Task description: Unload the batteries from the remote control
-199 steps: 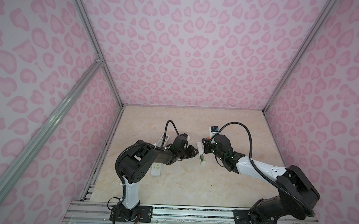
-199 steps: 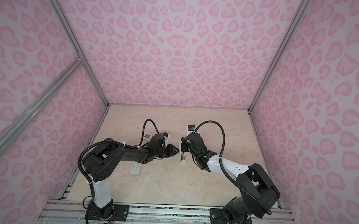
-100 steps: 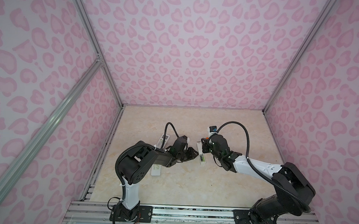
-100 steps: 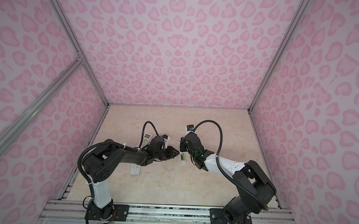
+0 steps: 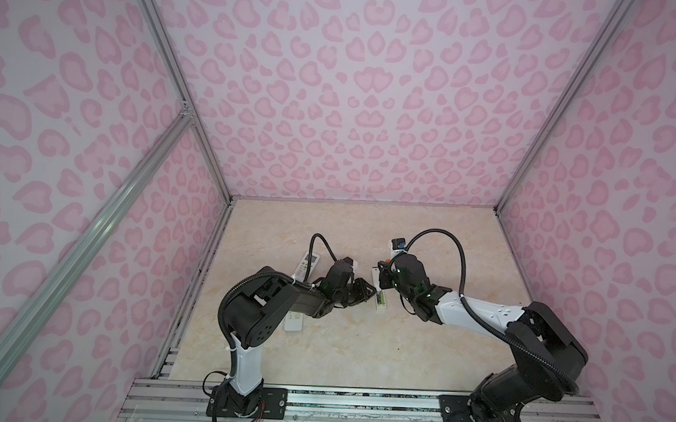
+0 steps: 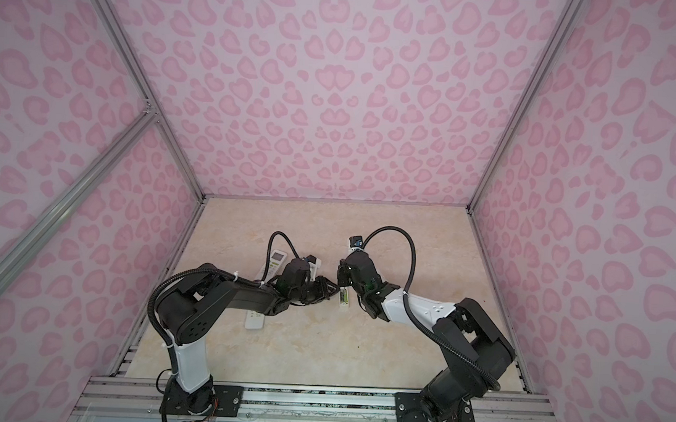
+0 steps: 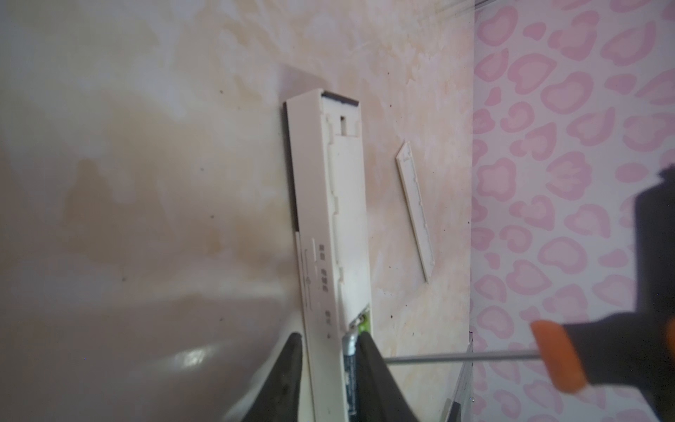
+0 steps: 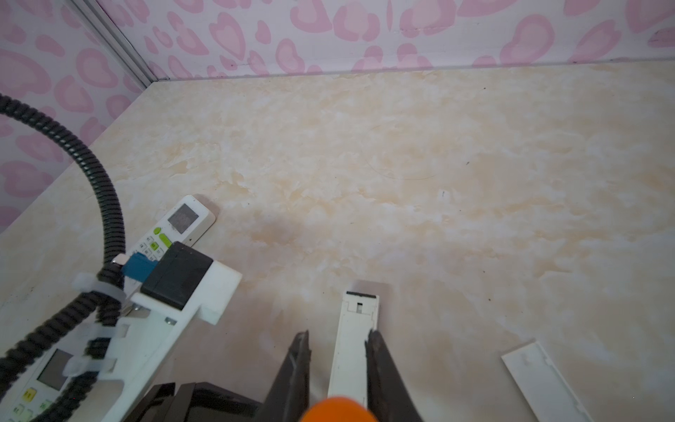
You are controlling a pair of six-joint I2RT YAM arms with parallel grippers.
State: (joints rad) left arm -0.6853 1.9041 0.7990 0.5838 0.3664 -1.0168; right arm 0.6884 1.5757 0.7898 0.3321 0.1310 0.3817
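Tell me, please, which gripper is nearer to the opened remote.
Left. The left gripper is at the opened remote itself, not yet closed on it; the right gripper sits apart beside it, gripping the screwdriver, whose shaft reaches toward the remote.

We see a table (image 8: 401,164) with a smooth marble-look top, faintly glossy where light catches it. The walls (image 5: 354,101) look like matt printed sheet, framed by brushed metal rails (image 5: 88,238). The remote (image 7: 328,204) and its loose lid (image 7: 416,212) are smooth, matt off-white plastic. The battery (image 7: 349,345) shows a shiny metal end above a dark glossy wrap. The screwdriver (image 7: 555,358) has a bare bright metal shaft, and its handle looks to us like matt plastic or rubber. The conduit (image 8: 109,197) is ribbed black plastic.
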